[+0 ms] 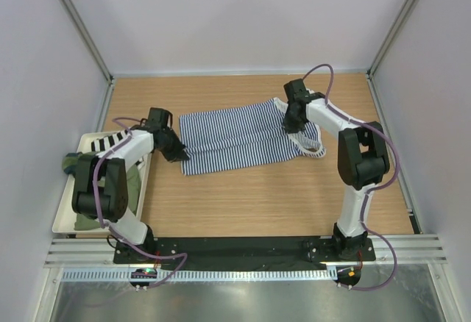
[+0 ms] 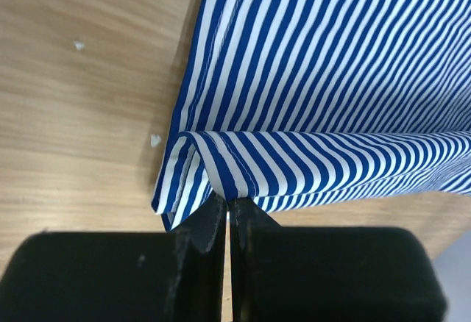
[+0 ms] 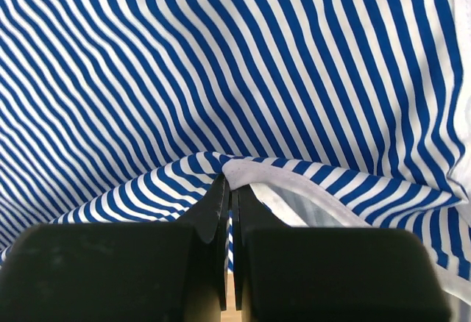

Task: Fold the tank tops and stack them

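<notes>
Top view, left to right.

White tray (image 1: pixel 65 217) sits at 9 o'clock on the wooden table (image 1: pixel 257 197), against the left wall. The olive green tank top (image 1: pixel 135 181) is bunched inside it, mostly hidden behind the left arm, so any print on it can't be read. A scrap of broad dark-and-white striped cloth (image 1: pixel 103 142) shows at the tray's 12 o'clock end; can't tell what it is.

Left gripper (image 1: pixel 179 154) is at the 8 o'clock corner of the striped tank top (image 1: pixel 235 138). In the left wrist view its jaws are pressed together, pinching the hem corner (image 2: pixel 221 171) of the top; that corner is lifted and folded over itself. Two small white specks (image 2: pixel 155 140) lie on the bare wood at 9 o'clock of the corner.

The striped tank top lies spread out at table centre, a bit toward 12 o'clock, hem to the left and straps to the right. Thin navy-and-white stripes.

Right gripper (image 1: pixel 292 126) is at the top's 2 o'clock side, near the neckline. In the right wrist view its jaws are closed tight on a raised pinch of striped cloth with the white trim (image 3: pixel 294 182) caught in it. White-edged straps (image 1: pixel 313 147) trail toward 4 o'clock, flat on the table.
</notes>
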`<state>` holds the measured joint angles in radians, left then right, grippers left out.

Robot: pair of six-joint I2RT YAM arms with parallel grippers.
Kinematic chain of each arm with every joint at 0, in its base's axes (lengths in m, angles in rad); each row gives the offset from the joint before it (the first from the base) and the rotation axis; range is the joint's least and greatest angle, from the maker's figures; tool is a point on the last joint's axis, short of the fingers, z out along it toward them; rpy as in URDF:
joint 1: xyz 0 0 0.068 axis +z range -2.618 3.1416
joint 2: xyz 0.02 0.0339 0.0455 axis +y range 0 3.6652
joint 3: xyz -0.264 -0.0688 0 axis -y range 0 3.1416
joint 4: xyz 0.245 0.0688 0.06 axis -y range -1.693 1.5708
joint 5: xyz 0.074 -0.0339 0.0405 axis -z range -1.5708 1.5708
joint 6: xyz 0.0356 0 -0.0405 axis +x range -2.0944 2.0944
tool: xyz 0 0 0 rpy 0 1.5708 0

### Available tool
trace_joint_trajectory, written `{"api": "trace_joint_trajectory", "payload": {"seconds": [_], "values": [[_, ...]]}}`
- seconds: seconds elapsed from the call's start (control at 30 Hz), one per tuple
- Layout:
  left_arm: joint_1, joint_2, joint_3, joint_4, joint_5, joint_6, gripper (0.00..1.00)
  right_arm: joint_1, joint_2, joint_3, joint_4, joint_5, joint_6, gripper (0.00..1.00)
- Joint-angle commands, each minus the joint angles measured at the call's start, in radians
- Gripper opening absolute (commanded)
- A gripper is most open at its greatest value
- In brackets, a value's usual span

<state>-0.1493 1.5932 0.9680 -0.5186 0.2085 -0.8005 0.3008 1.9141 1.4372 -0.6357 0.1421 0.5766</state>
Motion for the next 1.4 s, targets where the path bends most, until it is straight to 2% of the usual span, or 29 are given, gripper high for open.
{"api": "trace_joint_trajectory", "payload": {"seconds": [0.0,0.03,0.13,0.17,0.2,0.23,0.27,0.4,0.5,0.63,0.8,0.83,0.9,0.97,1.2,1.3,1.33,1.37], "values": [[0.013,0.057,0.057,0.064,-0.029,0.023,0.0,-0.008,0.055,0.107,-0.024,0.056,-0.011,0.03],[0.013,0.071,0.075,0.071,-0.047,0.026,0.0,-0.008,0.069,0.123,-0.03,0.063,-0.009,0.04],[0.02,0.12,0.095,0.092,-0.049,0.032,0.02,-0.008,0.082,0.141,-0.013,0.092,-0.014,0.17],[0.022,0.128,0.103,0.1,-0.055,0.032,0.05,-0.009,0.079,0.143,-0.007,0.094,-0.018,0.33],[0.024,0.134,0.107,0.101,-0.06,0.032,0.12,-0.009,0.076,0.149,-0.015,0.094,-0.027,0.38],[0.024,0.14,0.11,0.103,-0.063,0.032,0.14,-0.009,0.072,0.155,-0.019,0.1,-0.03,0.4],[0.024,0.142,0.11,0.109,-0.063,0.032,0.17,-0.011,0.063,0.155,-0.022,0.122,-0.031,0.48],[0.022,0.093,0.081,0.138,-0.055,0.04,0.49,-0.012,-0.016,0.1,-0.007,0.165,-0.049,0.6],[0.024,0.037,0.051,0.155,-0.067,0.041,0.54,-0.017,-0.098,0.056,-0.012,0.195,-0.053,0.64],[0.022,-0.001,0.043,0.141,-0.089,0.055,0.54,-0.051,-0.203,-0.023,-0.024,0.209,-0.05,0.65],[0.022,0.013,0.051,0.141,-0.124,0.061,0.53,-0.181,-0.355,-0.17,-0.01,0.163,0.014,0.64],[0.024,0.02,0.051,0.152,-0.129,0.061,0.53,-0.202,-0.371,-0.191,-0.004,0.118,0.02,0.65],[0.022,0.031,0.051,0.167,-0.13,0.055,0.55,-0.242,-0.404,-0.247,0.01,0.082,0.035,0.78],[0.024,0.053,0.054,0.189,-0.123,0.053,0.57,-0.259,-0.411,-0.285,0.019,0.024,0.045,0.82],[0.022,0.123,0.081,0.221,-0.106,0.053,0.61,-0.288,-0.336,-0.319,0.106,-0.107,0.063,0.79],[0.022,0.157,0.093,0.227,-0.1,0.058,0.6,-0.289,-0.296,-0.308,0.14,-0.13,0.077,0.74],[0.022,0.165,0.104,0.227,-0.101,0.061,0.59,-0.289,-0.287,-0.302,0.142,-0.13,0.08,0.7],[0.024,0.184,0.109,0.227,-0.103,0.063,0.55,-0.289,-0.262,-0.29,0.142,-0.128,0.081,0.67]]}}
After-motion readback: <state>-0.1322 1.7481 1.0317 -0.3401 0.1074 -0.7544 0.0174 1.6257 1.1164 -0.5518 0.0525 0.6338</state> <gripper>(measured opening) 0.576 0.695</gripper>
